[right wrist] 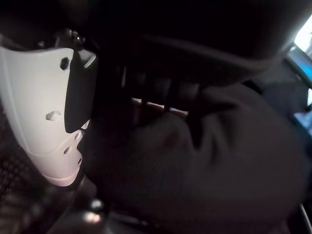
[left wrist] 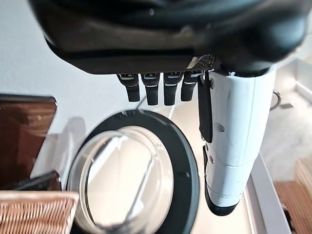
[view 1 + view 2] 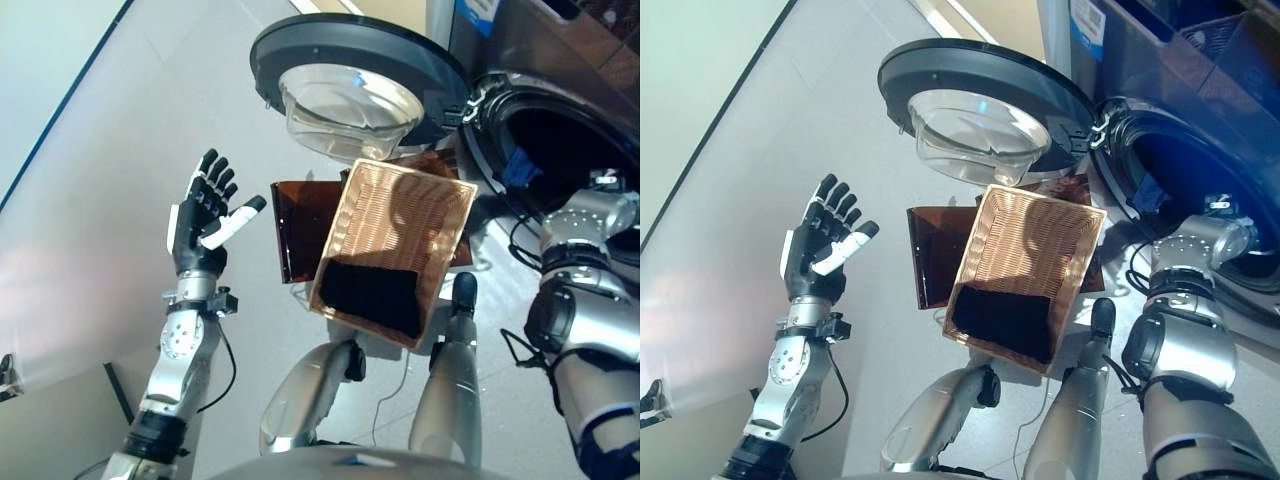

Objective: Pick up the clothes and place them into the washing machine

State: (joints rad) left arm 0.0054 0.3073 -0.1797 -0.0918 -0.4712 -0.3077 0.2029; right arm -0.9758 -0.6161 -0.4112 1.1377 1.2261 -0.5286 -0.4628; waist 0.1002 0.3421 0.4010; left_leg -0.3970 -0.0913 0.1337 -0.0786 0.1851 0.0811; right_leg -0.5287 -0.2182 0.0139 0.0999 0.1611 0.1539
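A wicker basket (image 3: 400,200) stands in front of me with a black garment (image 3: 370,295) lying in its near end. The washing machine's drum (image 3: 560,150) gapes at the right, its round glass door (image 3: 355,70) swung wide, and a bit of blue cloth (image 3: 520,168) shows at the drum's rim. My right arm reaches into the drum, so the eye views hide the hand. In the right wrist view my right hand (image 1: 44,107) is against a dark garment (image 1: 209,161). My left hand (image 3: 200,225) is raised at the left, open and empty.
A brown translucent panel (image 3: 295,225) lies on the floor under the basket's left side. A dark line runs along the far left. The open door (image 2: 131,175) hangs above the basket's far end.
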